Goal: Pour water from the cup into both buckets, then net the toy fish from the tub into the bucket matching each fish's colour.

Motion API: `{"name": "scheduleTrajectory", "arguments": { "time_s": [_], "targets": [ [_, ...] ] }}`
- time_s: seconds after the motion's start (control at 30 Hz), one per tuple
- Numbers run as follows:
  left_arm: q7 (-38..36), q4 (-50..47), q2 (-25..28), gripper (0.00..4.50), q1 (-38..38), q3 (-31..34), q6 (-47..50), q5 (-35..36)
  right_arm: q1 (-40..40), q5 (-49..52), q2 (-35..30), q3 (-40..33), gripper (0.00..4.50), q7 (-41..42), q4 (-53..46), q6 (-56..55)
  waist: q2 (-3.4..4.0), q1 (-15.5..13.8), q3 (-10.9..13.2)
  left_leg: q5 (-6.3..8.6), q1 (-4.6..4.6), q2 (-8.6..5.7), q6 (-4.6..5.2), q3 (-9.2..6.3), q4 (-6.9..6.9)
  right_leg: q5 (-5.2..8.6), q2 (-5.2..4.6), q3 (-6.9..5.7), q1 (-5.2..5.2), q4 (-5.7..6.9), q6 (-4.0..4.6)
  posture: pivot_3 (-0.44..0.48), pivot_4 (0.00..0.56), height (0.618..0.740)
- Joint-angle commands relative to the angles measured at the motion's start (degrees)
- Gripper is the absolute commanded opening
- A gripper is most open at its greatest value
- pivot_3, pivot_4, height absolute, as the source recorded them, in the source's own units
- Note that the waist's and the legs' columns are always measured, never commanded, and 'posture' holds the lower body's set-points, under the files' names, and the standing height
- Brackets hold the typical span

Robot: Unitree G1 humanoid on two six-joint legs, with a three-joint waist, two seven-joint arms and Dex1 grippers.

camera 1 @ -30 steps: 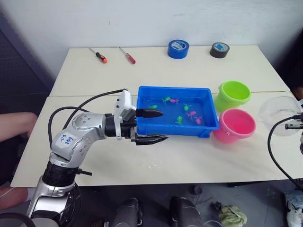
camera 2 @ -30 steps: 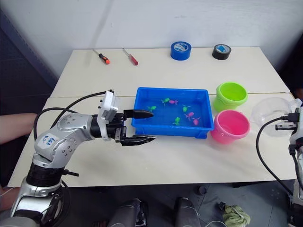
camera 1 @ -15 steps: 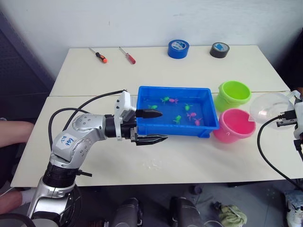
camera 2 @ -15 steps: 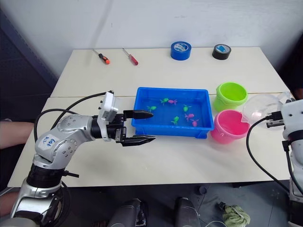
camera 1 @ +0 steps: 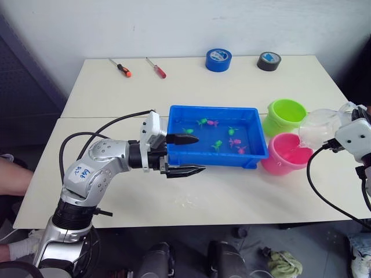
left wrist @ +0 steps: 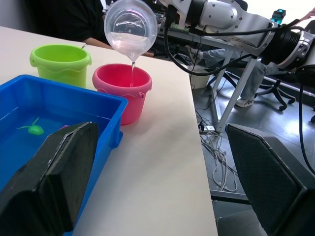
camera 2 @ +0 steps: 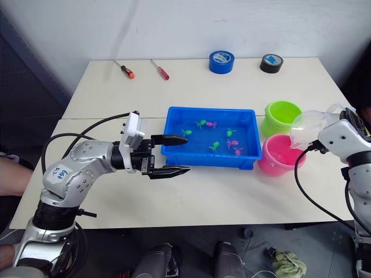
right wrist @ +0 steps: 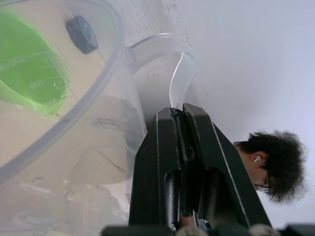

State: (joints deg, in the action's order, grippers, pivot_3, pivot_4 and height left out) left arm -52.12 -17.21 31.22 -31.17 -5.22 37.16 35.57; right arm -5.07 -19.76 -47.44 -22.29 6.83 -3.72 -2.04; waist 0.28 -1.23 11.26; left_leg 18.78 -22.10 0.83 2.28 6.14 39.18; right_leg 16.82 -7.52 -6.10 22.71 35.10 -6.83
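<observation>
Both jaws first. Left gripper (camera 1: pixel 184 155) hangs with fingers spread wide, holding nothing, tips at the tub's near-left corner. Right gripper (right wrist: pixel 183 114) is clamped tight on the handle of the cup (left wrist: pixel 131 27).

Near: bare tabletop (camera 1: pixel 232 197) runs along the front edge at 6 o'clock, open room for either arm.

Middle: blue tub (camera 1: pixel 255 157) sits central, water in it, pink and green fish (camera 1: pixel 218 145) scattered inside. I do not spot the net.

At 3 o'clock of the tub: pink bucket (camera 1: pixel 278 165) nearer, green bucket (camera 1: pixel 277 124) just behind it, the two about touching. Cup is tipped above the pink bucket; a thin stream falls from the lip into it.

Judgement: pouring step, first bucket. To do it well: keep the lip over the bucket's middle, hold the tilt shallow so the stream stays thin, save about half for green. Green lies at 12 o'clock of pink, so the shift is short; level the cup before crossing the rims.

Edges: pink bucket stands well in from the table's right edge; any spill lands on the tabletop.

Far: two screwdrivers (camera 1: pixel 139 67) at 11 o'clock, blue tape roll (camera 1: pixel 218 59) and black tape roll (camera 1: pixel 269 61) at 12 to 1 o'clock, well apart from the work.
</observation>
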Motion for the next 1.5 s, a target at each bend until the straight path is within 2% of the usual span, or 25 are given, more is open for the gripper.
{"name": "scheduleTrajectory", "arguments": {
  "time_s": [0.03, 0.47, 0.7, 1.03, 1.23, 1.5],
  "targets": [
    [-0.2, -1.5, 0.3, 4.5, -0.4, 0.9, -1.0, -0.2, -0.6, -1.1, -1.6, -1.1, 0.08, -1.1, -0.4, -1.4, 0.0, 0.0, 0.0, 0.0, 0.0, 0.0, 0.0, 0.0, 0.0, 0.0, 0.0, 0.0, 0.0, 0.0, 0.0, 0.0, 0.15, 0.74],
    [-0.3, -0.9, 0.0, 4.5, -0.5, 0.6, -1.9, -0.5, -0.7, -8.9, -5.4, 0.8, 0.08, -3.4, 0.9, -7.5, 0.0, 0.0, 0.0, -0.01, 0.0, 0.0, -0.01, 0.0, 0.0, 0.0, 0.0, 0.0, 0.0, 0.0, 0.0, 0.0, 0.15, 0.74],
    [0.2, -0.4, -0.2, 4.5, -0.7, 0.9, -1.8, -0.4, -1.0, -6.2, -3.2, -0.9, 0.08, -3.8, 4.1, -5.8, 0.0, 0.0, 0.0, -0.02, 0.0, 0.0, -0.01, -0.01, 0.0, 0.0, 0.0, -0.01, -0.01, 0.0, 0.0, 0.0, 0.15, 0.74],
    [1.2, 2.0, -1.0, 4.5, -3.1, 1.0, -1.8, -0.9, -3.2, 7.7, 5.3, -7.6, 0.08, -2.5, 6.7, 7.5, 0.0, 0.1, 0.0, -0.05, 0.0, 0.0, 0.01, -0.03, 0.0, 0.0, 0.01, -0.03, -0.03, 0.01, 0.0, 0.0, 0.15, 0.74],
    [1.2, 2.9, -1.5, 4.5, -4.4, 1.0, -1.8, -1.3, -8.2, 17.8, 10.4, -12.4, 0.08, -3.0, 6.1, 18.4, 0.0, 0.1, 0.0, -0.05, 0.0, 0.0, 0.01, -0.03, 0.0, 0.0, 0.01, -0.02, -0.02, 0.04, 0.0, 0.0, 0.15, 0.74],
    [1.2, 4.0, -2.4, 4.5, -5.6, 0.8, -2.2, -2.2, -16.2, 22.6, 12.5, -11.3, 0.08, -5.4, 5.6, 27.2, 0.01, 0.2, 0.0, -0.05, -0.01, 0.0, 0.01, -0.02, 0.0, 0.0, 0.01, -0.02, 0.01, 0.08, 0.0, 0.0, 0.15, 0.74]
  ]
}}
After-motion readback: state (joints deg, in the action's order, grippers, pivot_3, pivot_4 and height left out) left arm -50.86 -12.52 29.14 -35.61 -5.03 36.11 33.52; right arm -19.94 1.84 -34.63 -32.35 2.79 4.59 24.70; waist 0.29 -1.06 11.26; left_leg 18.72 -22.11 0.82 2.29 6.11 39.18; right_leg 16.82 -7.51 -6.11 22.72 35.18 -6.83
